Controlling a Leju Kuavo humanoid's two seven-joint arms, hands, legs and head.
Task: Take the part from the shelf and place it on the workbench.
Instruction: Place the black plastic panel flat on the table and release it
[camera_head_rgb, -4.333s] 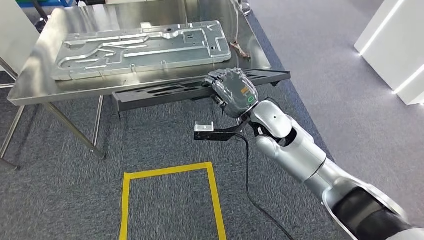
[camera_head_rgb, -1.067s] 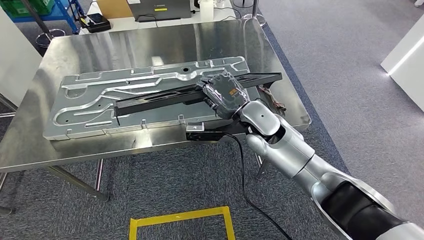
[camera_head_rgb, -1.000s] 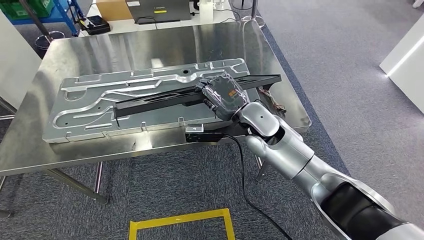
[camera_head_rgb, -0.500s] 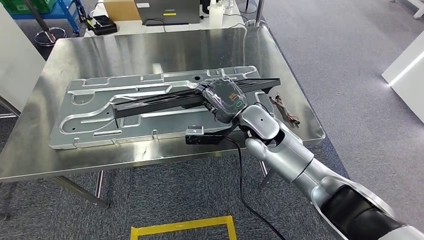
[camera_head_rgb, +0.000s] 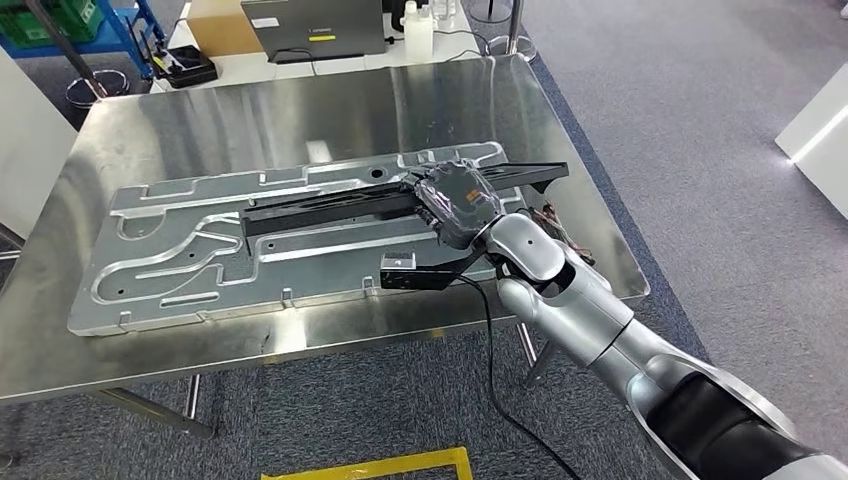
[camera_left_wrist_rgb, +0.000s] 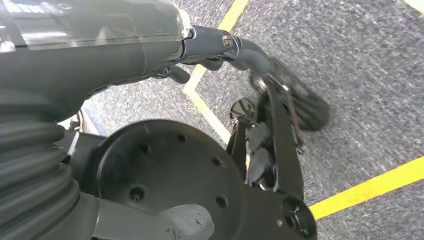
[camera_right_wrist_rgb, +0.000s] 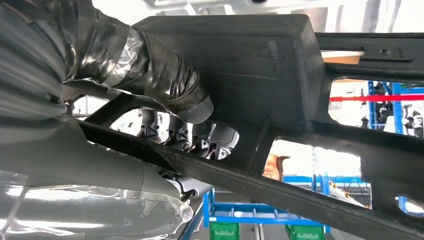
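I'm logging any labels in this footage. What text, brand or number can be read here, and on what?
No text can be read.
Laptop: a small logo mark on its lid, too small to read.
Cardboard box: a white label, blurred.
Right hand, holding the black part: no legible marking on its back.

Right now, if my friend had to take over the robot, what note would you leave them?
Right hand: grips the long black plastic frame part, fingers wrapped round it.
Left hand: hangs low over grey carpet, holding nothing.
The part is off the shelf and sits over the big stamped silver metal panel on the shiny steel workbench. I cannot tell if it touches down.
Left to do: lower it, let go.
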